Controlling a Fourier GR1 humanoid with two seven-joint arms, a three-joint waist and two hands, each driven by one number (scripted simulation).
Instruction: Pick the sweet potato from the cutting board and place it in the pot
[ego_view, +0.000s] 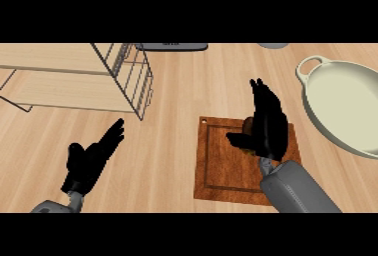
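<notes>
A brown wooden cutting board (221, 165) lies on the counter at lower centre. My right hand (267, 125) hovers over its upper right part, fingers straight and pointing away, thumb out to the left. Just a brown sliver of the sweet potato (249, 125) shows at the hand's left edge, between thumb and palm; the rest is hidden under the hand. The cream pot (347, 107), oval with a loop handle, sits at the right edge. At lower left my left hand (92, 160) rests open on the counter side.
A wire rack with wooden shelves (88, 75) stands at the upper left. A dark flat object (171, 46) and a grey round one (273, 45) lie at the counter's far edge.
</notes>
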